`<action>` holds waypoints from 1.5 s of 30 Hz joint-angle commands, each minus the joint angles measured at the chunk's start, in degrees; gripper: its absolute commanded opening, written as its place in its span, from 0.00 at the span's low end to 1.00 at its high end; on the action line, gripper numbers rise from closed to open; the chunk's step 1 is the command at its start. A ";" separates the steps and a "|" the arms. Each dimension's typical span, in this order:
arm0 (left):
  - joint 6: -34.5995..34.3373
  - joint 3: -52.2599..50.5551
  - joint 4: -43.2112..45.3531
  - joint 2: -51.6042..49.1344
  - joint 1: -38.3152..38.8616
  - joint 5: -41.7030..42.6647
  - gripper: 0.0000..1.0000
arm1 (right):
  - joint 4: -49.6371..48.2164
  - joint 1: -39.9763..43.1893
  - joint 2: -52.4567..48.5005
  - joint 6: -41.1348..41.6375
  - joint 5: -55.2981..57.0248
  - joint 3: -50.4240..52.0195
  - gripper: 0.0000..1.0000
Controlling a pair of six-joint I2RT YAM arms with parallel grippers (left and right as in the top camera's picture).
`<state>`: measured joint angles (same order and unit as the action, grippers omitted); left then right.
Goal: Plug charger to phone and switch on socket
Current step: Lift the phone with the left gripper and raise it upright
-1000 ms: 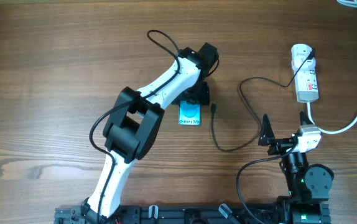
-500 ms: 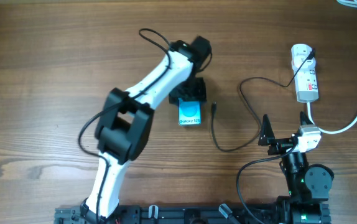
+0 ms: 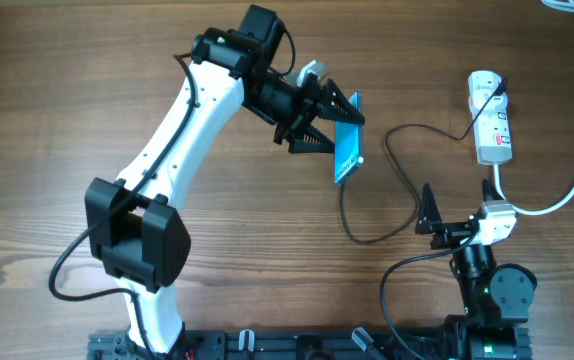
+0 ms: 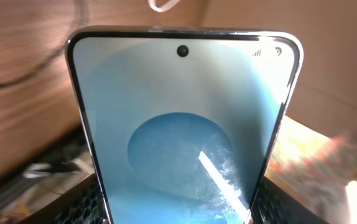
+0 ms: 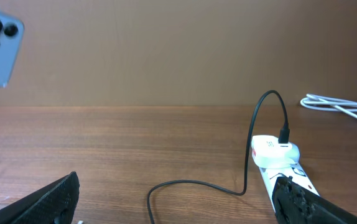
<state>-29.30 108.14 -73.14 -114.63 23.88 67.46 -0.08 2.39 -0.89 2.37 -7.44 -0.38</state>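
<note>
Early stage: phone not plugged yet. Grips phone (image 3: 347, 150) tight in left gripper (image 3: 339, 125), aloft toward one o'clock of table centre. Leaves charger (image 3: 362, 240) loose at phone's six o'clock, socket (image 3: 489, 118) untouched at three, right gripper (image 3: 432, 218) spread wide.

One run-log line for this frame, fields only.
left gripper: shut on phone, off table | right gripper: open, empty | charger: on table, not in phone | socket: untouched

At a robotics lab bench: two robot arms, left arm (image 3: 192, 115) and right arm (image 3: 487, 285), mounted on a black rail (image 3: 267, 344) along the near edge of a wood-grain table (image 3: 67, 100); white power strip (image 3: 489, 120), thin black cable (image 5: 270, 93), plain brown wall (image 5: 166, 50) behind.
</note>
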 commanded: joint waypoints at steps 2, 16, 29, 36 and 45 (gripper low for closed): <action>-0.17 1.07 0.00 2.03 -3.06 11.21 0.64 | -0.31 -0.28 0.35 0.68 0.35 0.07 1.00; -7.45 1.07 -1.73 2.03 -13.86 21.94 0.59 | -0.31 -0.28 0.35 0.68 0.35 0.07 1.00; -13.62 1.07 -1.81 2.03 -18.43 22.91 0.59 | -0.31 -0.28 0.35 0.68 0.35 0.07 1.00; -13.62 1.07 -5.16 2.03 -18.43 22.91 0.60 | -0.31 -0.28 0.35 0.70 0.35 0.07 1.00; -13.57 1.07 -5.14 2.03 -18.36 22.88 0.60 | -0.31 -0.28 0.35 0.68 0.35 0.07 1.00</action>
<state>-42.61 108.14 -78.22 -114.63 5.69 87.13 -0.08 2.39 -0.89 2.37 -7.44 -0.38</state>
